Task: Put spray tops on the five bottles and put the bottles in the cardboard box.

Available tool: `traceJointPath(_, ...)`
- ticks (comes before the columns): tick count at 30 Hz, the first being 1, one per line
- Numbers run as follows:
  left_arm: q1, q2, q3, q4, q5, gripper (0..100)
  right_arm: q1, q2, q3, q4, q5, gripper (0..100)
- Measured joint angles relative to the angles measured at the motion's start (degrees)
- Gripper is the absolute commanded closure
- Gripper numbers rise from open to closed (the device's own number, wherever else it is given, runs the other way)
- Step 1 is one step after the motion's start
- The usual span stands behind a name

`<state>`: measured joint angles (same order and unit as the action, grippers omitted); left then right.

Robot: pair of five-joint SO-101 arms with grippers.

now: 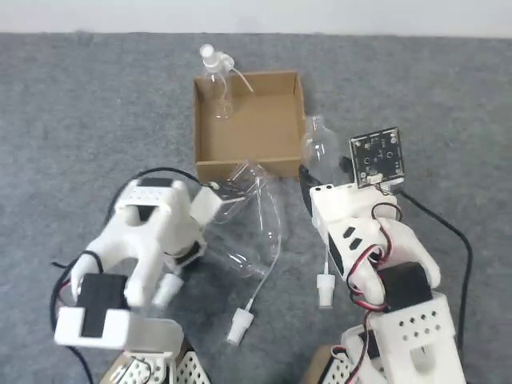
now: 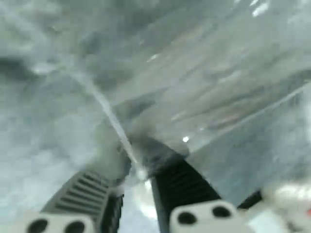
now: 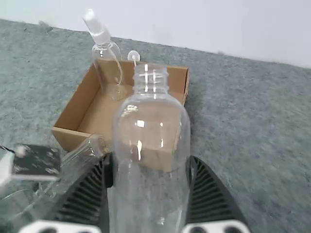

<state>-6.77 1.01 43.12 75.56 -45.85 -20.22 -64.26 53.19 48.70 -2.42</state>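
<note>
One capped bottle [image 1: 216, 92] stands in the cardboard box [image 1: 248, 169], the right gripper [image 3: 150, 165] clamps an uncapped bottle [image 3: 150, 131], the left gripper [image 2: 138, 174] is pinched narrow, spray tops [image 1: 324, 290] lie loose: most looks undone.

The box [image 1: 280, 166] is plain brown, the bottles [image 3: 150, 145] clear, the spray tops [image 1: 325, 290] white, the table [image 1: 80, 104] speckled grey, the arms [image 1: 148, 228] white and black.

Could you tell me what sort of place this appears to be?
Probably a robotics lab bench or test table: two white plastic robot arms sit on a grey carpet-like surface against a plain white wall, with an open cardboard box and clear plastic bottles.
</note>
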Motion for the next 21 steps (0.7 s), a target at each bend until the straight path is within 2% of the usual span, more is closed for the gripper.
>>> traceJointPath(6, -8.62, 0.26, -7.56, 3.16, -16.26, 98, 0.00, 0.00, 5.27, -4.75, 0.00, 99.2)
traceJointPath(10, -13.45, 0.44, -11.60, 3.52, -30.59, 97, 0.00, 0.00, 7.91, -7.12, 0.00, 99.2)
traceJointPath(14, -16.09, 1.05, -14.68, 3.60, -44.31, 89, 0.00, 0.00, 10.90, -10.02, 0.00, 99.2)
traceJointPath(18, -16.35, 1.05, -17.05, 3.60, -44.66, 80, 0.09, 0.09, 12.48, -12.13, 0.00, 99.2)
traceJointPath(21, -16.35, 1.05, -19.34, 3.52, -37.98, 78, 0.00, 0.09, 12.66, -12.22, 0.00, 99.2)
